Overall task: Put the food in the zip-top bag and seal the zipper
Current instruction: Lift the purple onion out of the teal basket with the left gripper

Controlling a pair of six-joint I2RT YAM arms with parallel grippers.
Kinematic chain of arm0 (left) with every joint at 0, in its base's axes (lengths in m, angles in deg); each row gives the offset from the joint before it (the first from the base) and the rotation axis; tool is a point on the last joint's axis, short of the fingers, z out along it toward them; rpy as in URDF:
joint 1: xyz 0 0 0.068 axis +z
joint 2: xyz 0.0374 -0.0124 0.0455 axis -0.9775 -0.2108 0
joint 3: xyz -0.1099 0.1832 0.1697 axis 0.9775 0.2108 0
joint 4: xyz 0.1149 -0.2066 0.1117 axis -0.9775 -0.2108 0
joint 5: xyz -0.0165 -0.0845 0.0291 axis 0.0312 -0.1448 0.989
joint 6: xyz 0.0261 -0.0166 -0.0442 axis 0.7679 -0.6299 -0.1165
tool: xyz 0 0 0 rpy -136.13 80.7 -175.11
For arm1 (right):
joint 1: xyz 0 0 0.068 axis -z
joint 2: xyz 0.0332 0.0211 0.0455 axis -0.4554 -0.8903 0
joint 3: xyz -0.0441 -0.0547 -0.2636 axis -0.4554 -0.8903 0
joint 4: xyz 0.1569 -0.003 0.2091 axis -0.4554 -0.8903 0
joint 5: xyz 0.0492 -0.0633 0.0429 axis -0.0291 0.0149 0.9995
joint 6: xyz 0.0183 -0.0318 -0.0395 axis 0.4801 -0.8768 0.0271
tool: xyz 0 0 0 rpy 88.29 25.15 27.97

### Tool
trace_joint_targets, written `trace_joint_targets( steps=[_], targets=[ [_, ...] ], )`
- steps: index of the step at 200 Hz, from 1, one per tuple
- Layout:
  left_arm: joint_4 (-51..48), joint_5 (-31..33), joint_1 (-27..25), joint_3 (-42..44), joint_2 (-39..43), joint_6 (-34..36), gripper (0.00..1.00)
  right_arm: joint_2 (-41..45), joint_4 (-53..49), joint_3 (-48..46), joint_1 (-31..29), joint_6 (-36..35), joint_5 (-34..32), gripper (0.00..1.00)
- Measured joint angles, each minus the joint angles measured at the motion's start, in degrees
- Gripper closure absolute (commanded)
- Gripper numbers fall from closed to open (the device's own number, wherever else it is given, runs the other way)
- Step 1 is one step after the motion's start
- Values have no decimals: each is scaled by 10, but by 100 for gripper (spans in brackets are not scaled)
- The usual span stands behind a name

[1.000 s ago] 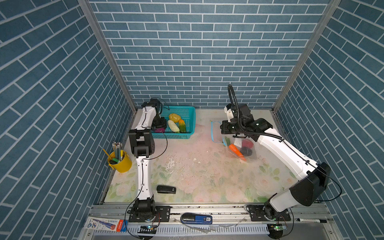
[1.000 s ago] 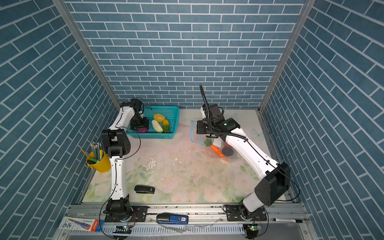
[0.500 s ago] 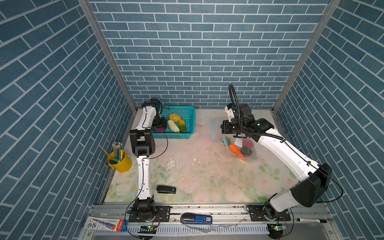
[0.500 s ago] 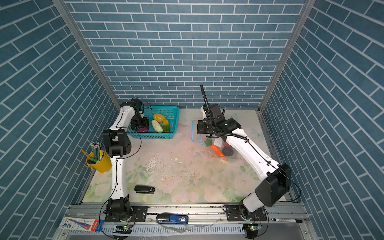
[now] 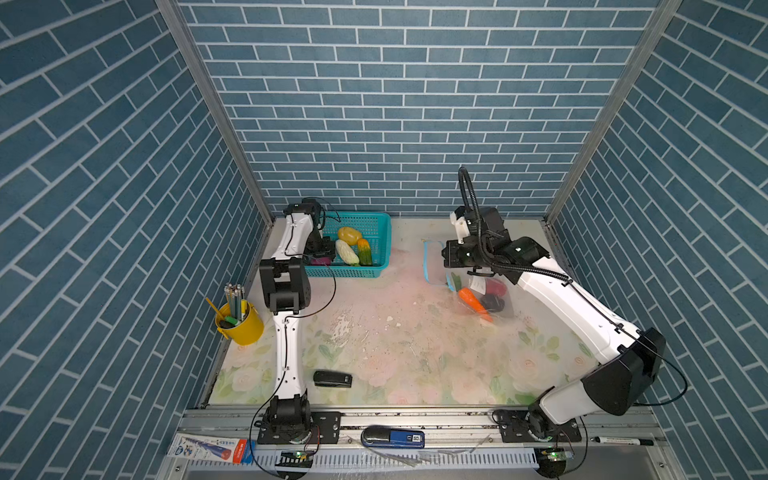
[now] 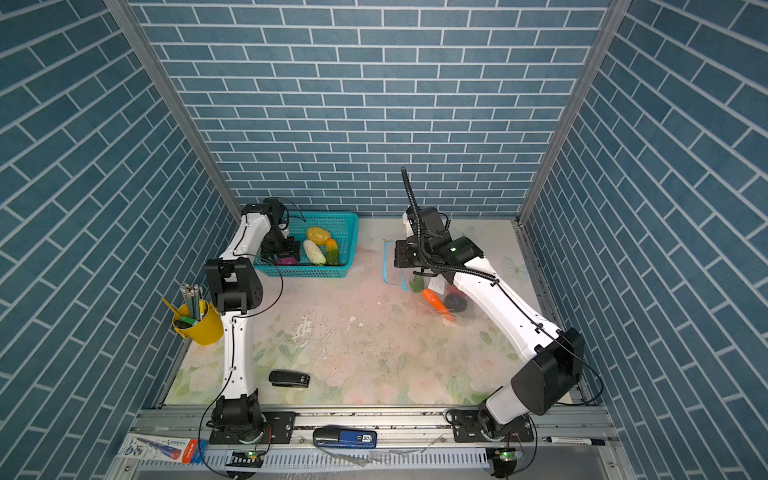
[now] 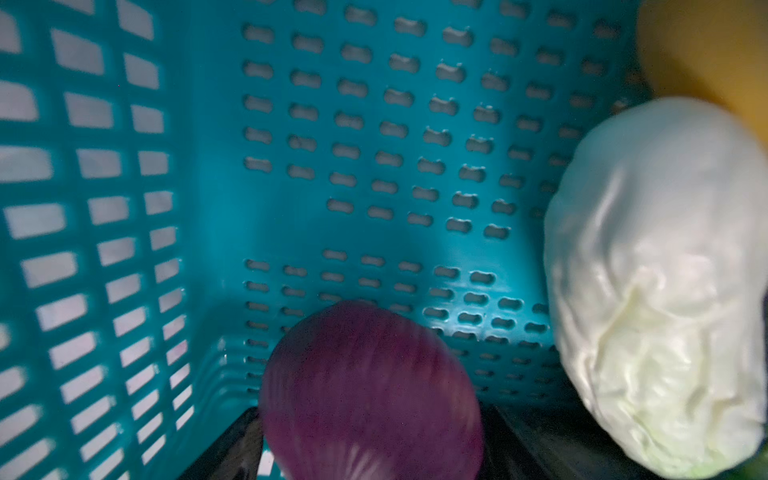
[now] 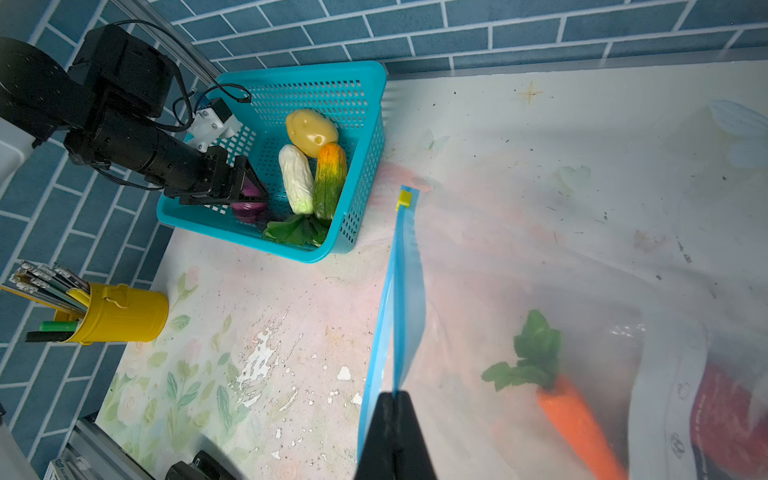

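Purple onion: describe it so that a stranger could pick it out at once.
Find the teal basket at the back of the table, where the left arm reaches in. The onion lies on its floor, at the end nearest that arm, between the fingers of the left tool. It alone is round and dark purple; the cabbage beside it is long and white, the potato yellow.

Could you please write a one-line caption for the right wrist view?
Right gripper shut on the zipper of the zip-top bag; left gripper straddles the purple onion in the teal basket.

Both top views overlook the whole table; wrist cameras share the basket
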Motion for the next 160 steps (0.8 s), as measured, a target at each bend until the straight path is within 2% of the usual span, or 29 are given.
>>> trace_joint_targets(
  steps=[22,37,110,160],
  targets=[
    [-1,-2,0,0,0,0,14,1,0,0,0,0,0,100],
    [-3,-2,0,0,0,1,20,3,1,-3,0,0,0,100],
    [-8,5,0,-2,1,0,33,8,1,-5,0,0,0,100],
    [-9,0,2,-2,8,-5,37,12,1,-6,0,0,0,100]
  ],
)
